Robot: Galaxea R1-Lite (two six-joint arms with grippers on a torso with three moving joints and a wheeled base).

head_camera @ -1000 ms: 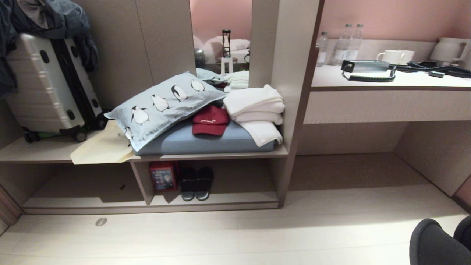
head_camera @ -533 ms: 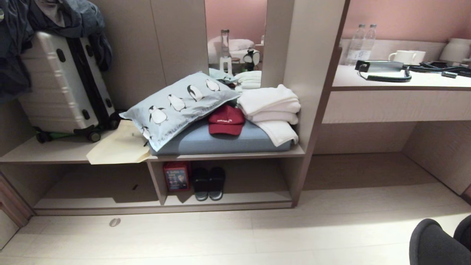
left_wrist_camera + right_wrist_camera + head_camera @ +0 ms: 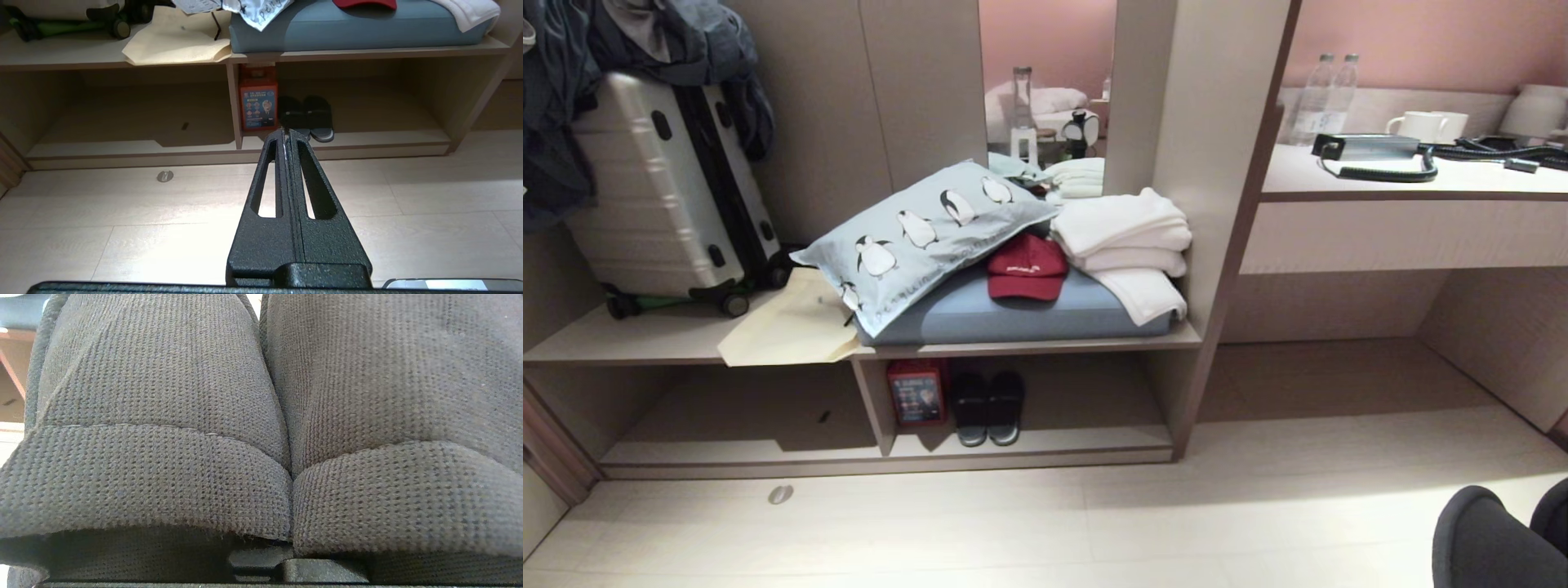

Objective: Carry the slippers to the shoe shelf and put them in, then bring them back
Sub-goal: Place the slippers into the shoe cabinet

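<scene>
Right wrist view: the right gripper (image 3: 286,559) clamps both slippers (image 3: 163,416) side by side for one-handed carrying; the left gripper (image 3: 287,134), fingers together, faces the shoe shelf (image 3: 1029,441).

The slippers (image 3: 163,416) are dark grey. The cap (image 3: 1025,267) is red, the towels (image 3: 1127,237) white, the pillow (image 3: 923,233) pale blue with black-and-white penguins, the suitcase (image 3: 654,188) silver

The slippers (image 3: 163,416) are coarse matt knit cloth; the shoe shelf (image 3: 1029,445) is smooth pale wood-grain board; the left claw (image 3: 288,136) is grainy black.
</scene>
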